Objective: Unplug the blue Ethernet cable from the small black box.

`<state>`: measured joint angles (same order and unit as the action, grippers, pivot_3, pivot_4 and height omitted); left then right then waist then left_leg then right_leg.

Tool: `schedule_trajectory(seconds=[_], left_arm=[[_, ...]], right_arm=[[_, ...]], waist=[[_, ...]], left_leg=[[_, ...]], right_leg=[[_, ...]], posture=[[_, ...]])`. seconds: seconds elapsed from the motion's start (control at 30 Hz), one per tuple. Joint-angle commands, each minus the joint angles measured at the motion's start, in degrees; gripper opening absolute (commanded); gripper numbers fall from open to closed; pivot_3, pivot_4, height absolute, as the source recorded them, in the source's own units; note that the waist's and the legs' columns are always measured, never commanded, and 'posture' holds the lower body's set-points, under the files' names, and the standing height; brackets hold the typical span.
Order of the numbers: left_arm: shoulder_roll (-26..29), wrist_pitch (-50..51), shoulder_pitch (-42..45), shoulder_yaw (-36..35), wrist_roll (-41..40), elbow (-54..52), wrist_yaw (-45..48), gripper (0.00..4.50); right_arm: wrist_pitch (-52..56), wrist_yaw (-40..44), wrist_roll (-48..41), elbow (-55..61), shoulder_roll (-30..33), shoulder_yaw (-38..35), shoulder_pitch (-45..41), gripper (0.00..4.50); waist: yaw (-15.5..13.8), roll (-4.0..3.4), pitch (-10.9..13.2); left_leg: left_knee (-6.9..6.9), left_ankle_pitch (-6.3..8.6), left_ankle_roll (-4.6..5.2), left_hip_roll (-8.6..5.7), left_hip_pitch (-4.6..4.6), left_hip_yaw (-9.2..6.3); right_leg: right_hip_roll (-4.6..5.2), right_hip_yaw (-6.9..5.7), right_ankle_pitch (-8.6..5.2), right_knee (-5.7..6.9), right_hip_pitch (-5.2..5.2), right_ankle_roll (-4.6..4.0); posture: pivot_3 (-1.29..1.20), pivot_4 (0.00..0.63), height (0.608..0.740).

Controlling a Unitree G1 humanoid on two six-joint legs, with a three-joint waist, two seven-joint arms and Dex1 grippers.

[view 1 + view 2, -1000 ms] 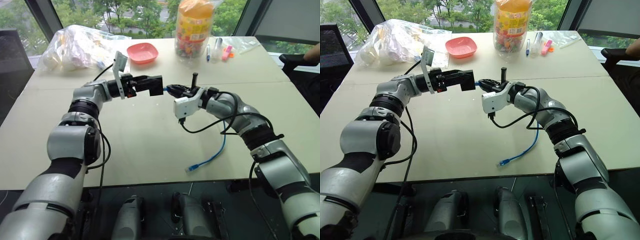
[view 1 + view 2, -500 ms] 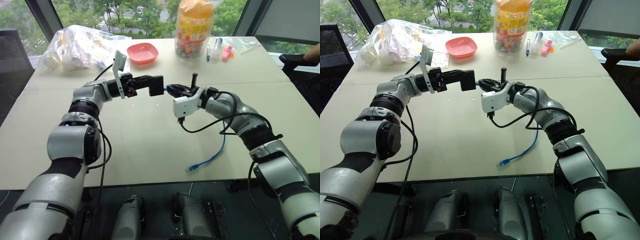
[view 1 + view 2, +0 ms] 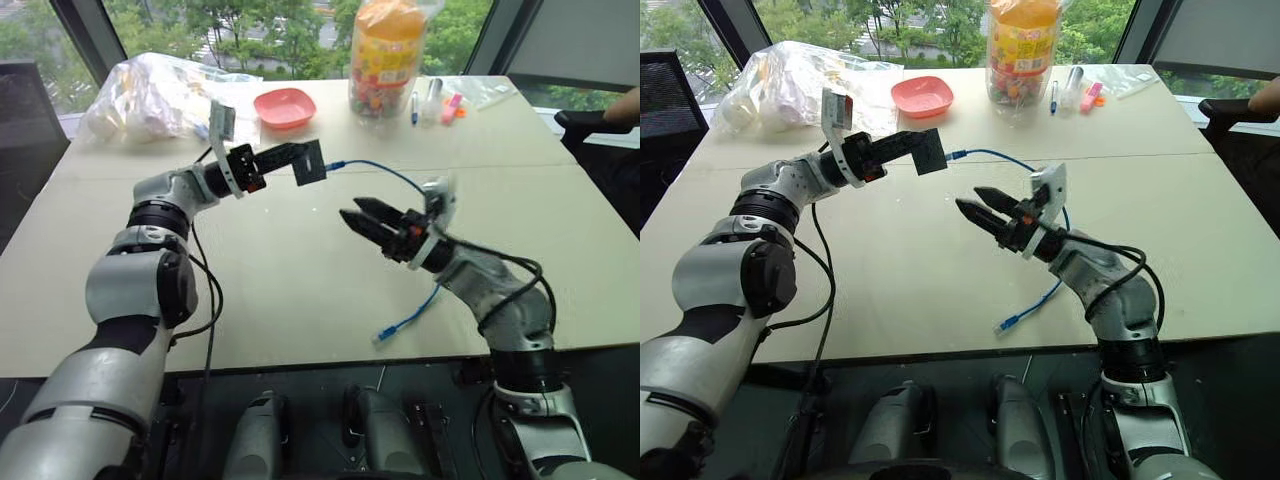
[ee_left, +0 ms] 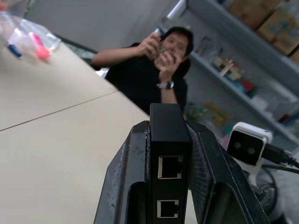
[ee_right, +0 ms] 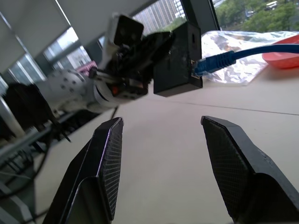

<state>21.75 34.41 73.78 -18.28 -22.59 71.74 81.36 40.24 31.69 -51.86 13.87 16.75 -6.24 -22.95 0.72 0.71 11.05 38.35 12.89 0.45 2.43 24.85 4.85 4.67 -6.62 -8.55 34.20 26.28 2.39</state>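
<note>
My left gripper [image 3: 297, 160] is shut on the small black box [image 3: 311, 161] and holds it tilted above the table. In the left wrist view the box [image 4: 169, 135] sits between both fingers, with two empty ports on the face towards the camera. The blue Ethernet cable [image 3: 385, 172] leaves the box's far side, arcs right, passes behind my right arm and ends in a loose plug [image 3: 383, 336] on the table. In the right wrist view its plug [image 5: 195, 69] sits at the box's side face [image 5: 180, 56]. My right gripper [image 3: 356, 212] is open and empty, below and right of the box.
At the back of the beige table [image 3: 300, 290] are a pink bowl [image 3: 284, 104], a clear plastic bag [image 3: 155, 95], a snack jar [image 3: 387, 55] and some pens [image 3: 435, 100]. A seated person [image 4: 163, 65] appears beyond the table.
My right gripper has let go of the cable by the box, opened, and drawn back towards me. The left gripper lifted and rolled the box slightly. The cable now arcs freely.
</note>
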Motion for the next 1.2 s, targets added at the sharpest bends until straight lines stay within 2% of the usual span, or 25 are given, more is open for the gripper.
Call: schedule_trajectory(seconds=[0.03, 0.3, 0.67, 1.1, 1.2], left_arm=[[-0.4, 4.6, 1.2, -0.3, -2.5, -4.2, 4.5, 0.49], [-2.7, 11.0, -2.3, 3.0, -3.2, -10.9, 8.7, 0.49], [-2.2, 11.6, -3.1, 2.7, -4.5, -12.1, 6.9, 0.49], [-2.1, 11.5, -3.6, 3.1, -5.0, -12.6, 6.7, 0.49], [-2.1, 11.5, -3.6, 3.1, -5.0, -12.5, 6.6, 0.49]], right_arm=[[1.1, -6.3, -3.1, 1.6, -4.6, -1.1, 0.0, 2.73], [-1.4, -10.5, -2.5, 1.4, -10.8, -1.3, -2.1, 2.73], [-0.8, -8.5, -5.1, 2.6, -9.9, -1.9, -2.0, 2.73], [-1.9, -9.3, -7.4, 1.1, -12.6, -3.3, -2.6, 2.73], [-2.3, -9.3, -6.9, 0.5, -12.9, -3.1, -2.7, 1.92]], waist=[[0.0, -0.01, 0.0], [0.0, -0.01, 0.0], [0.0, -0.01, 0.0], [0.0, -0.01, 0.0], [0.0, -0.01, 0.0]], left_leg=[[-0.01, 0.00, 0.00, 0.02, 0.00, 0.00], [-0.10, 0.00, 0.03, -0.04, 0.07, 0.10], [-0.10, 0.00, 0.03, -0.04, 0.08, 0.07], [-0.10, 0.00, 0.03, -0.03, 0.09, 0.07], [-0.10, 0.00, 0.03, -0.03, 0.09, 0.07]], right_leg=[[0.00, -0.01, 0.01, 0.00, 0.02, -0.03], [-0.02, 0.08, 0.11, 0.01, 0.13, 0.18], [-0.02, 0.08, 0.10, 0.00, 0.15, 0.18], [-0.02, 0.08, 0.10, -0.01, 0.15, 0.18], [-0.02, 0.08, 0.09, -0.01, 0.15, 0.17]], posture=[[0.00, 0.150, 0.740], [0.00, 0.150, 0.740], [0.00, 0.150, 0.740], [0.00, 0.150, 0.740], [0.00, 0.150, 0.740]])
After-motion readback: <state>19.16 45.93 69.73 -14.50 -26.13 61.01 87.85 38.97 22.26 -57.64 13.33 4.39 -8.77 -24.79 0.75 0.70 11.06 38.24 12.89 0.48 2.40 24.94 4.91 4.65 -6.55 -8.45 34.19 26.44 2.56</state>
